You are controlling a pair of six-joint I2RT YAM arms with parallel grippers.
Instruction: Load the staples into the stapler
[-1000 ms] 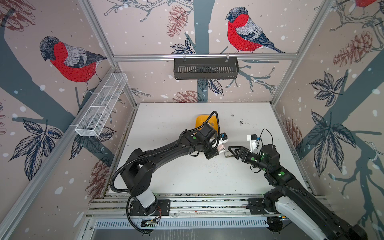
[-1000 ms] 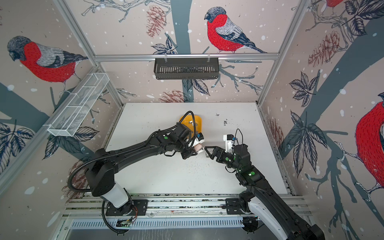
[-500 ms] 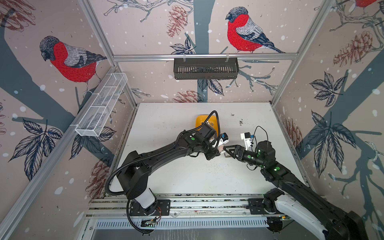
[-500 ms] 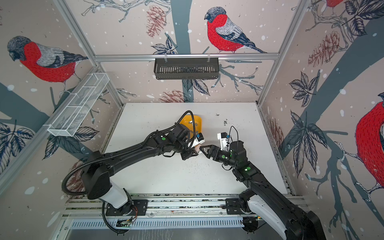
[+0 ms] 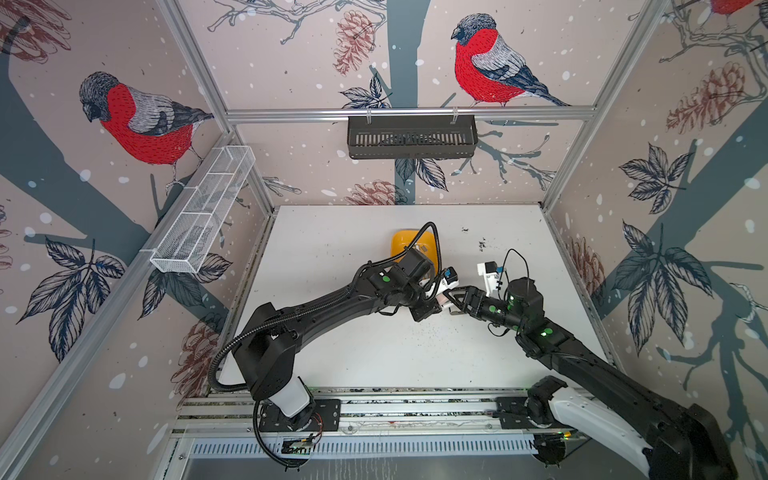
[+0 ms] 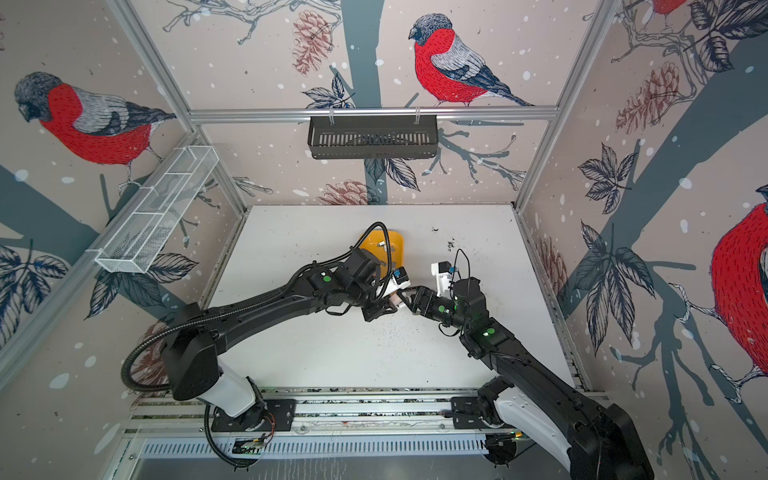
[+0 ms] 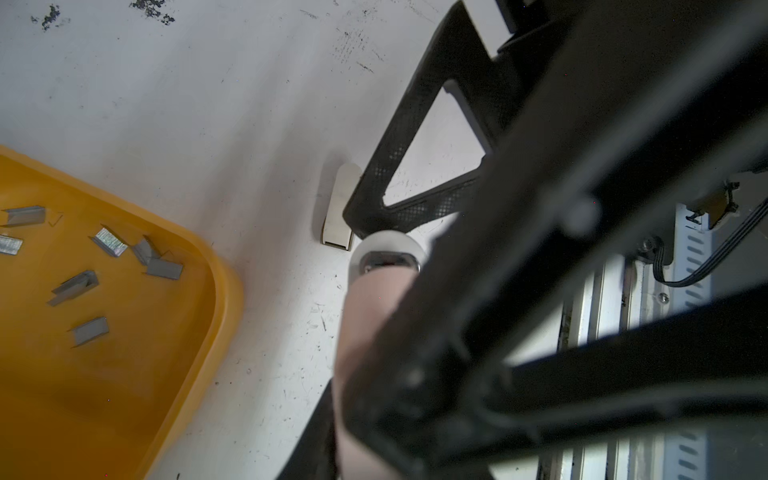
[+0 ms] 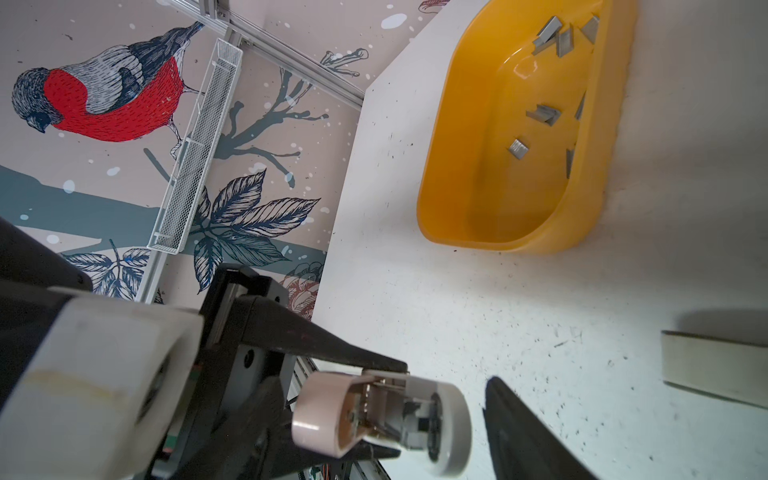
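Observation:
A small pink and white stapler (image 8: 382, 419) is held above the table, and my left gripper (image 5: 434, 296) is shut on its pink body (image 7: 365, 332). My right gripper (image 5: 455, 297) has come in from the right. Its jaws stand open about the stapler's white end, and one black finger (image 8: 523, 436) is a short gap away from it. The staples (image 7: 110, 243) are several short grey strips lying loose in a yellow tray (image 7: 199, 332). That tray (image 5: 401, 245) sits just behind both grippers in both top views.
A small cream bar (image 8: 715, 365) lies flat on the white table beside the right gripper's finger (image 7: 415, 166). A black basket (image 5: 411, 137) hangs on the back wall and a white wire rack (image 5: 203, 212) on the left wall. Dark specks dot the table.
My right gripper has moved left up to the stapler's end and its jaws have narrowed somewhat. The left arm and the stapler have stayed put.

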